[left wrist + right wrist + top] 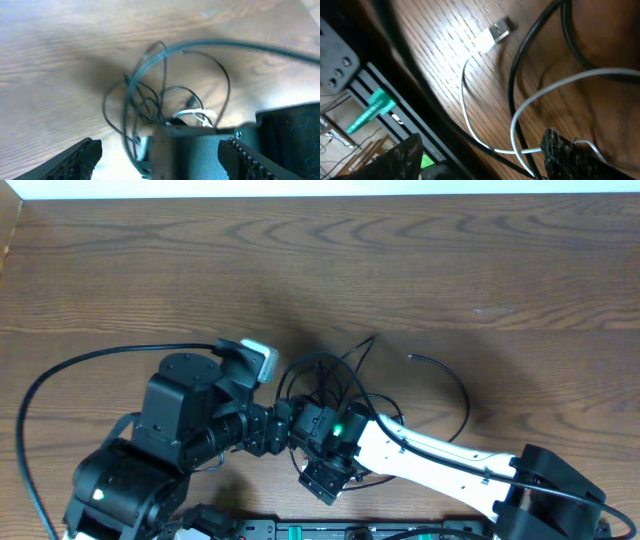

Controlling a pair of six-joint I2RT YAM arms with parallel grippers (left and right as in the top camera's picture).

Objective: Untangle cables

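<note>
over the tangled thin black and white cables (164, 90), left claw (160, 150) and right claw (480, 155) hover released, pre-grasp; next likely needs one strand pinched.

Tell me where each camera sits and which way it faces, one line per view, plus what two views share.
Overhead: fixed above, looking straight down at the wooden table, the black cables, the left arm and the right arm.
Left wrist: on the left arm, aimed down at the black cables and the white cable; its own jaws stand spread at the bottom corners.
Right wrist: low near the table's edge, facing the white cable's plug; its own jaws stand spread at the bottom.
Shared: both wrist views show the white cable.
</note>
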